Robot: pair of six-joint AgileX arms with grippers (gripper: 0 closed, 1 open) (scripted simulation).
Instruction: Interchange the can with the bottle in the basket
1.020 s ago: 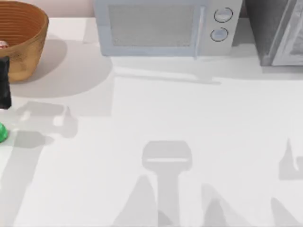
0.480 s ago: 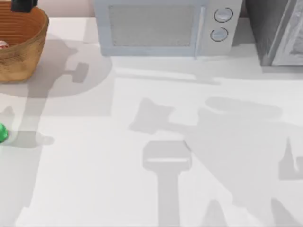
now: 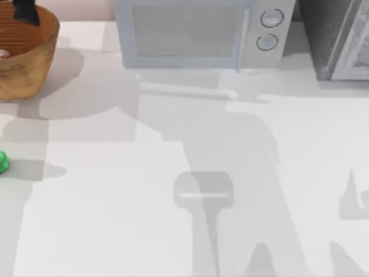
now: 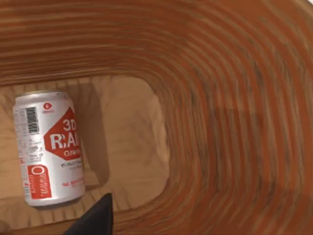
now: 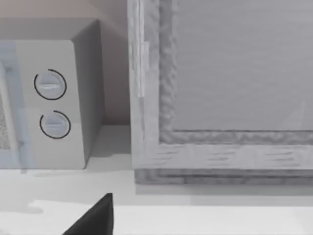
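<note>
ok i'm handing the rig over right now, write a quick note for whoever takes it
Left gripper: above the basket at the table's far left corner, holding nothing that can be seen.
Right arm: parked facing the grey appliance right of the microwave.
Can: lying on its side on the basket floor.
Bottle: on the table at the left edge, in front of the basket.
Done: nothing swapped so far.
Left: lift the can out, set it on the table, put the bottle in the basket.
</note>
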